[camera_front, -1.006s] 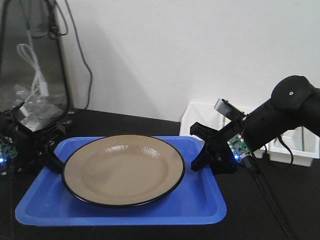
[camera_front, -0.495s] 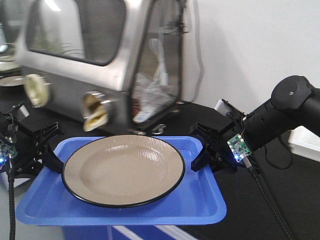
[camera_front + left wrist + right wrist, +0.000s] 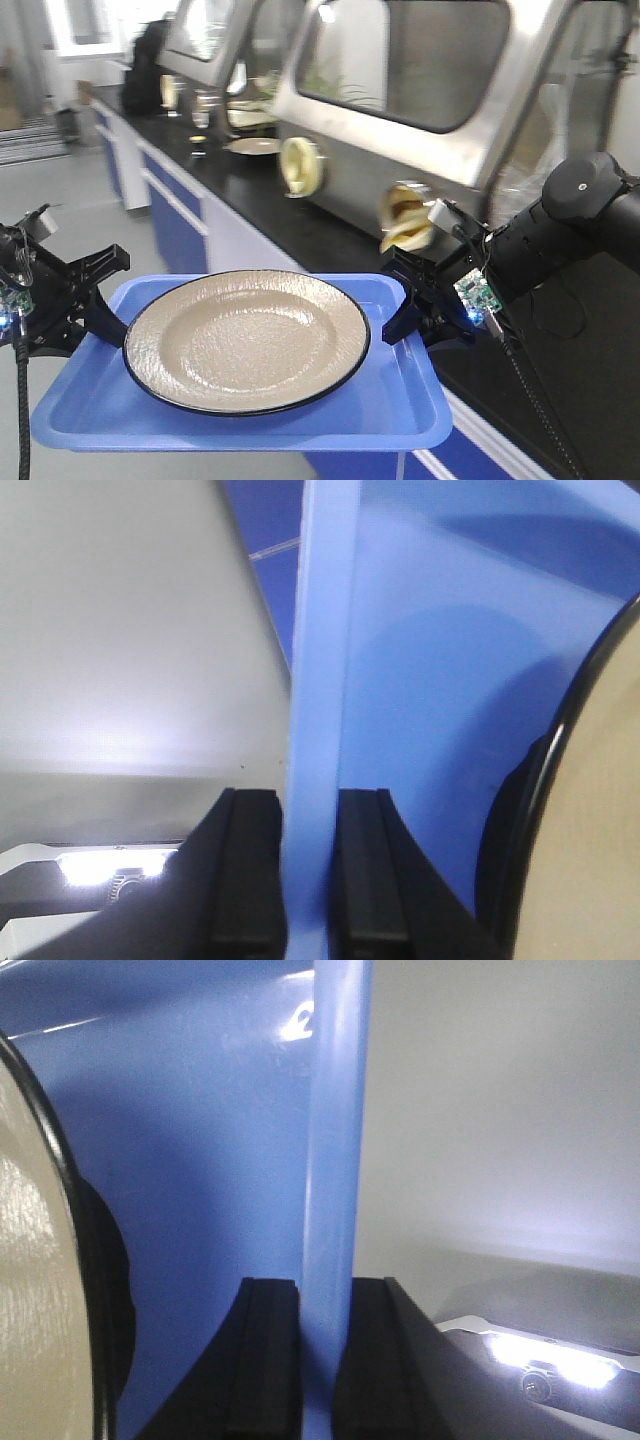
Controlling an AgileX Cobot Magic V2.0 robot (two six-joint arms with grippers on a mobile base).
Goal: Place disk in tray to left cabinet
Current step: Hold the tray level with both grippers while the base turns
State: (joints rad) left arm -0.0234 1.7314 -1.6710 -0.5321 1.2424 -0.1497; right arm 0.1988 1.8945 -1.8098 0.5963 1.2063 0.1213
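The tan disk with its thin black rim lies flat in the blue tray, which is held up in the air in the front view. My left gripper is shut on the tray's left rim, with one finger on each side of it. My right gripper is shut on the tray's right rim in the same way. Each wrist view shows an edge of the disk just inside the rim. The left cabinet is out of view.
A long black-topped lab bench with blue fronts runs from the far left to the right behind the tray. Stainless glove boxes with round ports stand on it. Grey floor lies at the left.
The whole view has swung left: the white wall and white bins are gone, and the bench with glove boxes has come in. Tray, disk and both grippers keep their places in the frame.
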